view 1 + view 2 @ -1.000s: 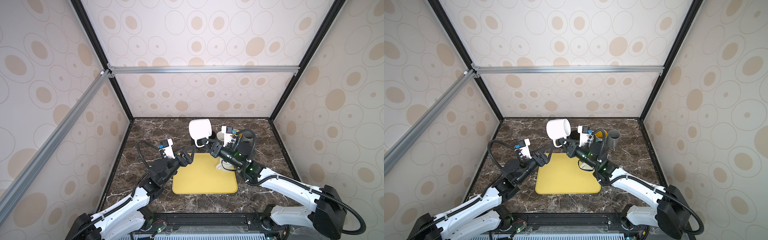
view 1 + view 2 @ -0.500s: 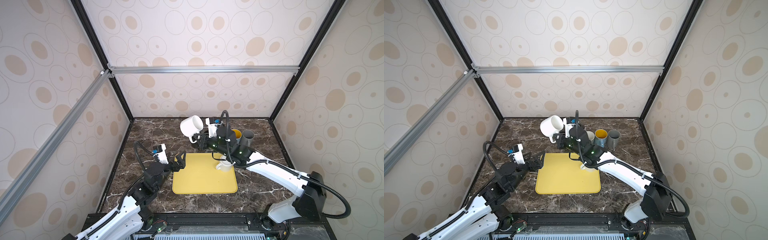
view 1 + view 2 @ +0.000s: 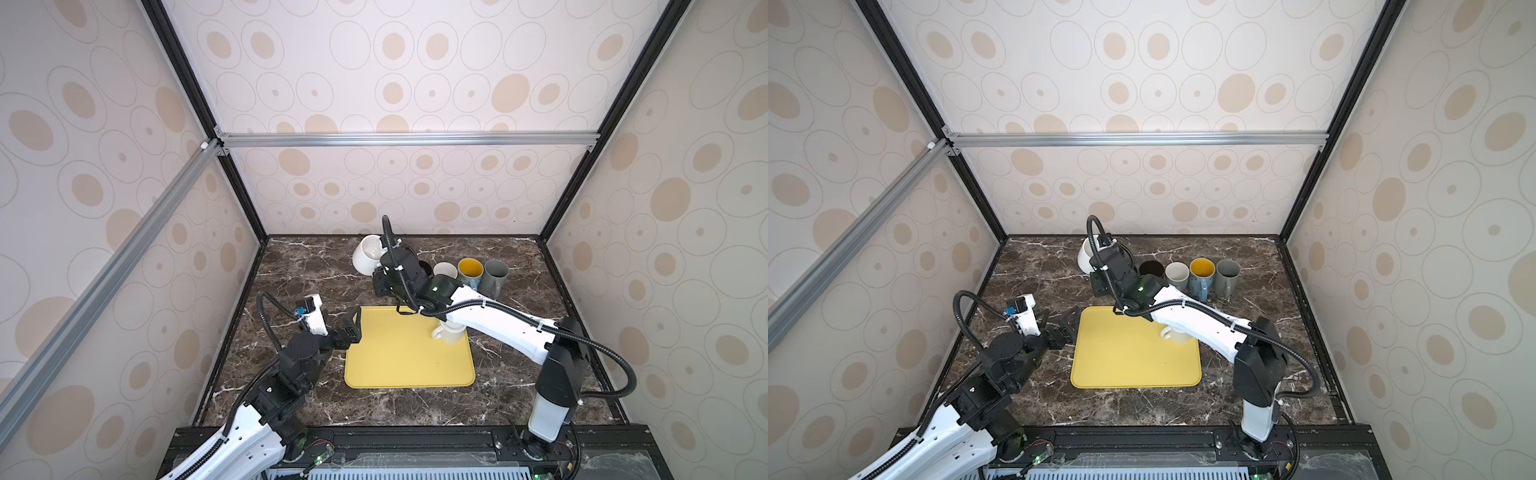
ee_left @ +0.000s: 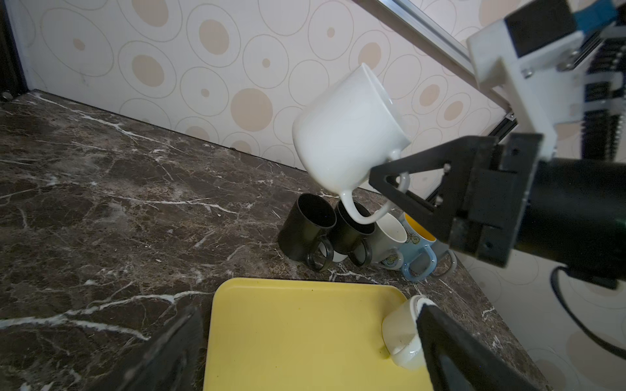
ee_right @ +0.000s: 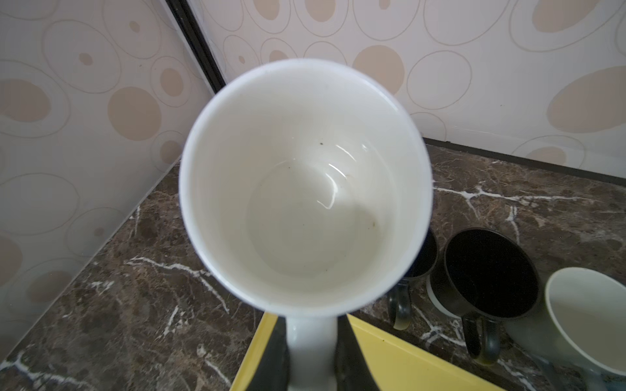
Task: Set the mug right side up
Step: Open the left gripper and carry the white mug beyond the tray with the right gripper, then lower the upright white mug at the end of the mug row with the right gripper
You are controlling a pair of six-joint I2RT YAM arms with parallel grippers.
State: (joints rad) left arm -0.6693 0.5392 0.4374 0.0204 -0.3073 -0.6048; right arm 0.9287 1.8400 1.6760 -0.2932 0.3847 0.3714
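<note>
Glossy white glazed ceramic on the mug (image 4: 345, 135), with bright highlights inside. Polished dark marble-look stone, white-veined, for the bench (image 4: 101, 203). Smooth yellow plastic with a faint sheen on the tray (image 4: 288, 331). Matt black plastic on the right gripper (image 5: 311, 355). Brushed silvery metal along the rail (image 3: 395, 139). Shiny dark glaze on the two black mugs (image 4: 306, 226).

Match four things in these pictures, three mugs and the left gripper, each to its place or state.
Things: 1 large white ceramic mug; 2 small cream mug; 3 blue mug with yellow inside; 4 left gripper.
States: A on the yellow plastic tray; B open and empty; C held up by its handle; D upright in the back row.
Pairs: 1-C, 2-A, 3-D, 4-B.
</note>
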